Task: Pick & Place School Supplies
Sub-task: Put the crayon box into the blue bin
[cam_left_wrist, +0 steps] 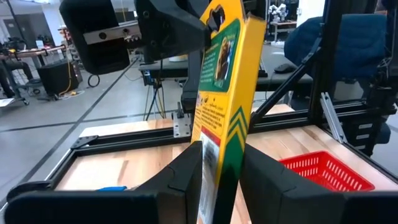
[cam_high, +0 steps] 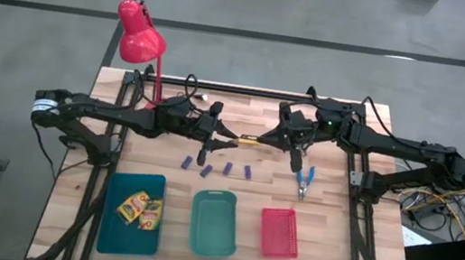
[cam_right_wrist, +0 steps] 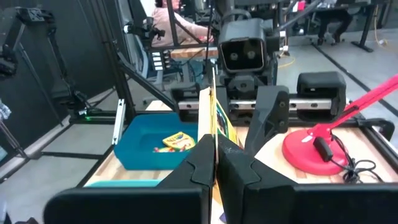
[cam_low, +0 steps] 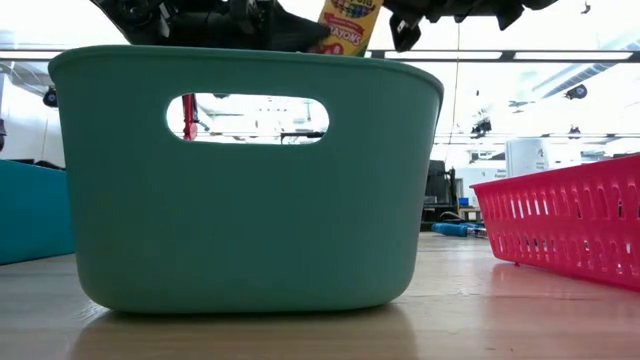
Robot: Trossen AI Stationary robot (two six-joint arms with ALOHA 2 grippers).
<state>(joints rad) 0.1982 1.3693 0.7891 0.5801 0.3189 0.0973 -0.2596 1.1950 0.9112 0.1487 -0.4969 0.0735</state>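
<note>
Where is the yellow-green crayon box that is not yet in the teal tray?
In the high view, the yellow-green crayon box hangs above mid-table, gripped by the right gripper, with the left gripper part open around it, behind the purple blocks.

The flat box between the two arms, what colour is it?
Yellow cardboard crayon box with green panel; left wrist view.

Crayon box [cam_high: 249,139] above blocks [cam_high: 216,168], trays [cam_high: 214,224]

Both dark six-joint arms stretch inward and meet above the table's middle. The left gripper [cam_high: 230,135] is part open around one end of a yellow crayon box [cam_high: 250,139]; the right gripper [cam_high: 273,137] pinches the other end.
</note>
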